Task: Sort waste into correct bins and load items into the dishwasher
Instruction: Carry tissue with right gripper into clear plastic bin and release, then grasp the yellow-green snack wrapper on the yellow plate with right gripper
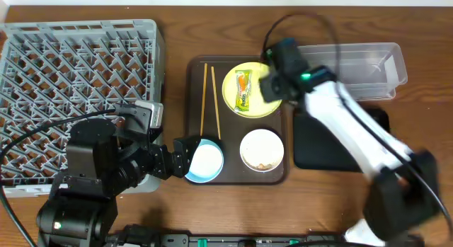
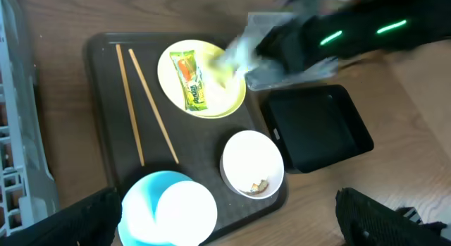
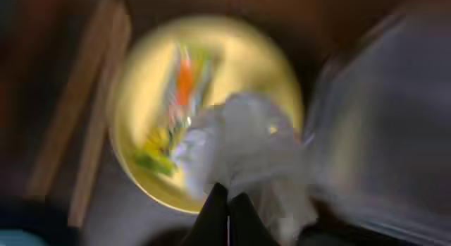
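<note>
Rack (image 1: 78, 84) stands empty, and neither bin, clear tub (image 1: 361, 63) nor black tray (image 1: 340, 144), shows anything inside. Plate (image 1: 230, 91), blue bowl (image 1: 205, 162), white bowl (image 1: 258, 144) and chopsticks (image 1: 204, 98) wait on the brown tray (image 1: 195, 70). Right gripper (image 3: 227, 204) pinches the tissue (image 3: 246, 147) above the plate, beside the wrapper (image 1: 243, 90), whose print is unreadable. Left gripper (image 1: 182, 158) gapes wide at the blue bowl. Crumbs (image 1: 263, 164) sit in the white bowl.

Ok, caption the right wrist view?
Right pincer pinching crumpled white tissue above round yellow plate bearing green-and-orange snack wrapper.
</note>
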Controlling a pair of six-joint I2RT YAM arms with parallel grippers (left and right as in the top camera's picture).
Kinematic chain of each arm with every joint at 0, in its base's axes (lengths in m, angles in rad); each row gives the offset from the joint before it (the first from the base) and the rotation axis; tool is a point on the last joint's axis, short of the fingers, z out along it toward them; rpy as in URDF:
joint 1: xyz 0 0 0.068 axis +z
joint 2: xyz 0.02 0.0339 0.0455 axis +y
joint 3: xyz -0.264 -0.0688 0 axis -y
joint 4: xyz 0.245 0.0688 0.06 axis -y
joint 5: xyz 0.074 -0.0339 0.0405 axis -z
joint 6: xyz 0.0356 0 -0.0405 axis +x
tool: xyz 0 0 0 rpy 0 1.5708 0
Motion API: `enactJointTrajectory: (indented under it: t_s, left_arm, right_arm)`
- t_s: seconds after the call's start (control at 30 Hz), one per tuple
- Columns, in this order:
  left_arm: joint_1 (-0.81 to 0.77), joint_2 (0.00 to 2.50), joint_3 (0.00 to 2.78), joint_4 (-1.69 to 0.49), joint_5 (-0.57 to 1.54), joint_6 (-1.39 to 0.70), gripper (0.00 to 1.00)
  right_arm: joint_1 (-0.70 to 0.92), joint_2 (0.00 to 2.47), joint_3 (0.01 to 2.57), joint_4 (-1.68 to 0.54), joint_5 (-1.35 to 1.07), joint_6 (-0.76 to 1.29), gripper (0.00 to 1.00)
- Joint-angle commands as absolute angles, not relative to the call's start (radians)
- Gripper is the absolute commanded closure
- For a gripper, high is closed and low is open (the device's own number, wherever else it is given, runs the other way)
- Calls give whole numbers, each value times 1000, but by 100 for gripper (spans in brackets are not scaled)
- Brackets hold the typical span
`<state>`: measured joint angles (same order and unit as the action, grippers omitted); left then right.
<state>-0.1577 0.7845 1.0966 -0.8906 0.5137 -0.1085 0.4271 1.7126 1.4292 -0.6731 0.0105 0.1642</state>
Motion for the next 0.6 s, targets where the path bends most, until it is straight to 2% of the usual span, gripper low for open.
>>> enactJointTrajectory:
  t_s: [0.0,0.3,0.33,0.43,0.5,0.57]
  left_arm:
    - [-153,784,1115,-890,509,-113,2]
    - [-153,784,1115,-890,509,-113,2]
    - [-153,784,1115,-890,508,-113,2]
    - [-153,784,1115,-890,509,-114,2]
    - [-153,784,1115,-890,509,-114,2]
    - [-153,784,1115,-890,509,-113,2]
  right_arm:
    - [346,1599,1462,-679,23,177,99]
    - [154,1700,1452,-676,12,107,98]
    - [148,1712,1452,-677,-5,106,91]
    - [150,1735,1452,-697,-152,76,59]
    - [165,1729,1452,-704,-207,80,45]
    - [191,1711,1452,-703,-228,101,39]
